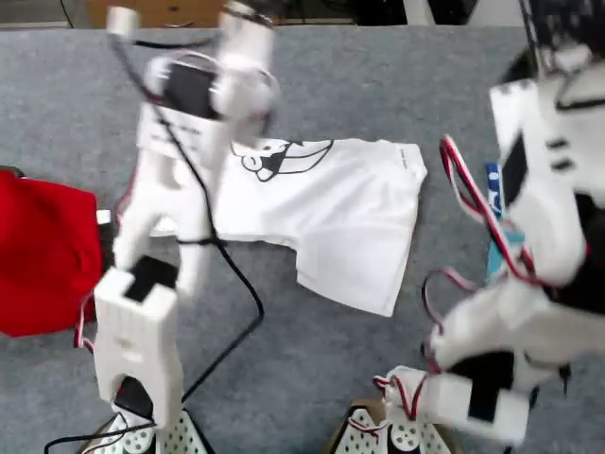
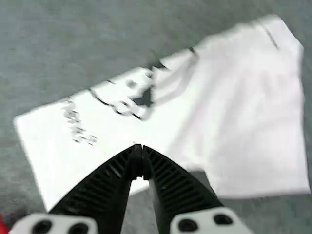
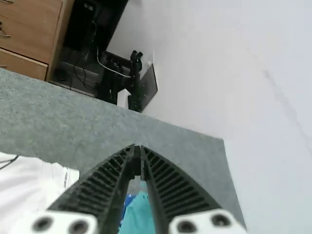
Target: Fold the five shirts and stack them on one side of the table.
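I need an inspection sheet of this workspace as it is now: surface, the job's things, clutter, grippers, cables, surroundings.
Surface: grey table, cloth-like cover.
Job's things: white shirt lies mid-table, print up; red shirt at one side edge; teal cloth at the opposite side.
Clutter: nothing seen.
Grippers: left gripper shut, above the white shirt; right gripper shut, above the teal cloth.
Cables: black cable crosses the table near the white shirt; red and white wires loop beside the teal cloth.
Surroundings: wooden drawers, white wall.
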Tool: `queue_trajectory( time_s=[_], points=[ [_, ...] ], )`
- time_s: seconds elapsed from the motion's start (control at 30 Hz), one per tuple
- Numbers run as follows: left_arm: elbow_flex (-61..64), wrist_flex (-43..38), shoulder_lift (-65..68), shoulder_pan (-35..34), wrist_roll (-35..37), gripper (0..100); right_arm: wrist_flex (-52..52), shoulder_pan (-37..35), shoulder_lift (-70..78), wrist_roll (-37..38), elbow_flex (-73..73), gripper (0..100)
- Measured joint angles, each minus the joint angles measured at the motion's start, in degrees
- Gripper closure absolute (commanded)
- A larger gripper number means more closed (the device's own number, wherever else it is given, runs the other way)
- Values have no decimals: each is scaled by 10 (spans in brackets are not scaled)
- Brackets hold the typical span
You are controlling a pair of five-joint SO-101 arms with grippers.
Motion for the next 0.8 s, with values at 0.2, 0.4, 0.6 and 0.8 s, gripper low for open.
queue_trajectory(
  time_s=[0.2, 0.4, 0.6, 0.8],
  points=[
    [188, 0, -25, 135, -55, 829, 0, 36, -135, -1, 175, 994],
    [281, -15, -25, 203, -82, 821, 0, 57, -230, -1, 315, 994],
    [331, -46, -25, 271, -97, 819, 0, 73, -316, 1, 389, 994],
    [416, -141, -25, 295, -97, 792, 0, 105, -373, 35, 439, 994]
  ],
)
